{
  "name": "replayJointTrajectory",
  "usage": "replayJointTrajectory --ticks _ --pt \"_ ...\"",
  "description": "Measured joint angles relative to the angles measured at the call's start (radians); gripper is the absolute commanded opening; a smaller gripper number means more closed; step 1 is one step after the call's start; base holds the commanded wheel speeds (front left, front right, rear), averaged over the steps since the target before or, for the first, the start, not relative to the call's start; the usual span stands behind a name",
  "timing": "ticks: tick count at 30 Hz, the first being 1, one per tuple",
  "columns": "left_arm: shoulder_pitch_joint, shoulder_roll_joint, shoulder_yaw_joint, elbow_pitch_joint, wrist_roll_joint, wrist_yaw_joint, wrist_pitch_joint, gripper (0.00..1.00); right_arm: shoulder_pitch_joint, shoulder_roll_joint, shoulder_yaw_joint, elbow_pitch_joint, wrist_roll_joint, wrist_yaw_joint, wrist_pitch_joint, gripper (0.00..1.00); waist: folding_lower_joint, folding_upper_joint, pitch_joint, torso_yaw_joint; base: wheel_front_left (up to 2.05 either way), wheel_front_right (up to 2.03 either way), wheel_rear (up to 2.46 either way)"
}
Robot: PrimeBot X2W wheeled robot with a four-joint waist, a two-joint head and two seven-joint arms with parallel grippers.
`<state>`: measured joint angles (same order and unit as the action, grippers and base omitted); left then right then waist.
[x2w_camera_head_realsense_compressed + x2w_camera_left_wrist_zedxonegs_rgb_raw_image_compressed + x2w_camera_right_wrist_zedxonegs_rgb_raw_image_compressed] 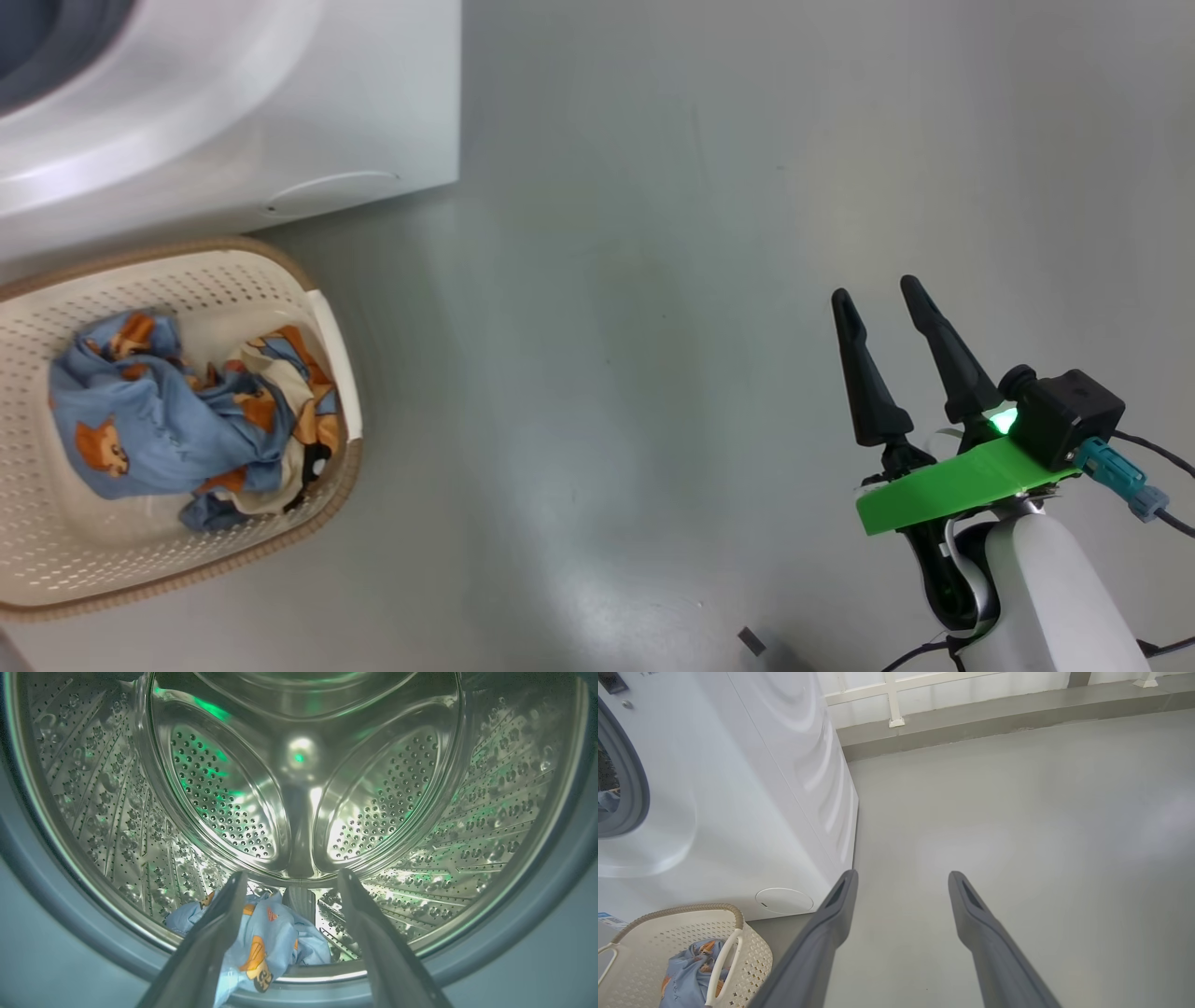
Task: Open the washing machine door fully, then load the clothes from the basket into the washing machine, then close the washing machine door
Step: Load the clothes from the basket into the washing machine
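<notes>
My left gripper (292, 877) points into the steel drum of the washing machine (299, 788), open, with nothing between its fingers. A light blue garment (271, 947) with orange prints lies on the drum floor just below the fingers. The white washing machine (233, 112) stands at the upper left of the head view. In front of it sits the cream basket (56, 551), holding more blue printed clothes (177, 420). My right gripper (878, 303) hovers open over bare floor, far to the right of the basket. The washing machine door is out of view.
The grey floor (653, 327) stretches wide to the right of the washing machine (738, 788) and basket (682, 933). A low white wall with a grey ledge (971, 718) runs behind. Cables trail from my right wrist.
</notes>
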<state>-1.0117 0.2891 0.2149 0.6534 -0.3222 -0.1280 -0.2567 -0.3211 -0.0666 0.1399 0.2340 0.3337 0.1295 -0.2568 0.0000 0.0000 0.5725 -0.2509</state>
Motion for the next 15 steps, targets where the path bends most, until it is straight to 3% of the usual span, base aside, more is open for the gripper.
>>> replayJointTrajectory --ticks 15 --pt "0.245 -0.06 -0.035 -0.106 0.001 0.0 0.0 1.0 0.007 -0.039 -0.02 0.002 -0.007 0.0 0.0 1.0 0.0 0.0 -0.064 0.061 0.0 0.0 0.0"
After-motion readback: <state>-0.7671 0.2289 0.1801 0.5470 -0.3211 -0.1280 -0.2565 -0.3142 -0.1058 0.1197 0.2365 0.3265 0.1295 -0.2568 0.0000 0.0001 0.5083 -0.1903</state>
